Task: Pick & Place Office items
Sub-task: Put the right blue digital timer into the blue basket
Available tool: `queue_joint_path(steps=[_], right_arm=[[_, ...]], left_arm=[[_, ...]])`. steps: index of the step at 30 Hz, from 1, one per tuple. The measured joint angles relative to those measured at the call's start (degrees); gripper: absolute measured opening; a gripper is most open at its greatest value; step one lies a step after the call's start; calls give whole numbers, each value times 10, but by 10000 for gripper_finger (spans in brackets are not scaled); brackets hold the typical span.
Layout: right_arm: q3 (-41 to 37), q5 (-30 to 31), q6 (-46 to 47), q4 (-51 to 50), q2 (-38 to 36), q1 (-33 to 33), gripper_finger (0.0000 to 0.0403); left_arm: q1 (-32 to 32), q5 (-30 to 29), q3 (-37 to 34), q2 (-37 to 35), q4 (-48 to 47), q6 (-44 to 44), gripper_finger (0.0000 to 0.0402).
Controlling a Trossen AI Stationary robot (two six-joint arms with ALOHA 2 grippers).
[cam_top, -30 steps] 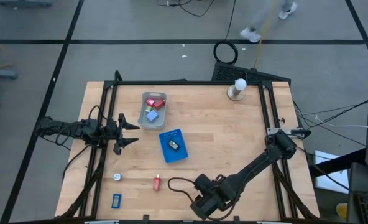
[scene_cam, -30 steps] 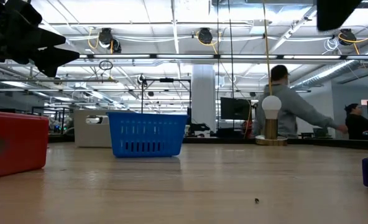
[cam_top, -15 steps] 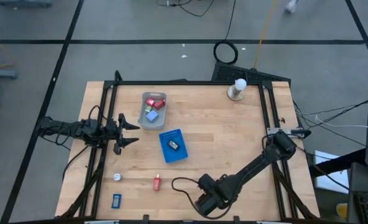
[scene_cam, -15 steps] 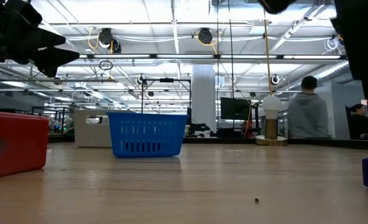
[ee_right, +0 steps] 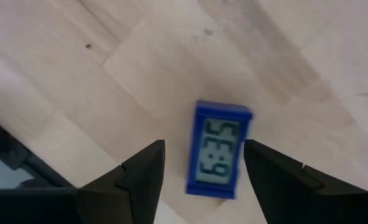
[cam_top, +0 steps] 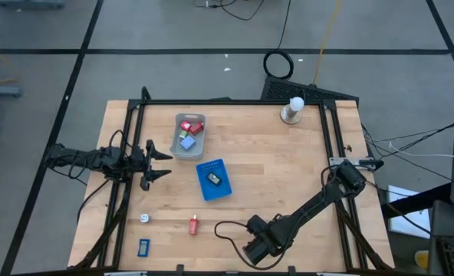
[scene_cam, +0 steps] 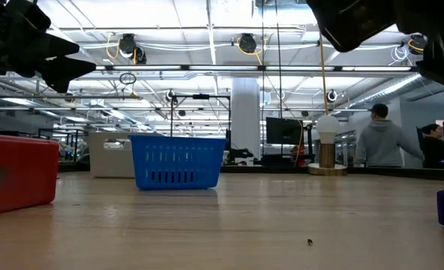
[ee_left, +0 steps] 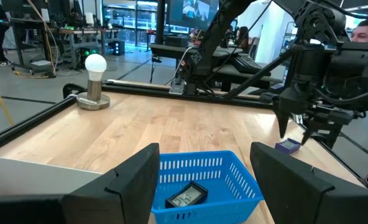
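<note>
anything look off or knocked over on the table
Nothing looks spilled or damaged. The blue basket sits slightly askew to the table's edges, and a blue clock lies display-up on the bare wood under the open right end effector.

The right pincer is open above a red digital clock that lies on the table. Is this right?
No, the digital clock is blue, not red; the right wrist view shows it. The right pincer is open above it, and it lies on the table.
</note>
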Motion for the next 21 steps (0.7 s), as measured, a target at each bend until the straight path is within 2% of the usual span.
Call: queue_joint_path(steps=[5, 11, 21], right_arm=[[0, 11, -13, -9, -2, 0, 219], [0, 15, -12, -15, -4, -3, 245], [0, 26, 21, -37, -4, -6, 278]], left_arm=[[0, 0, 0, 0, 0, 0, 255], [0, 0, 0, 0, 0, 0, 255], [0, 0, 0, 0, 0, 0, 255]])
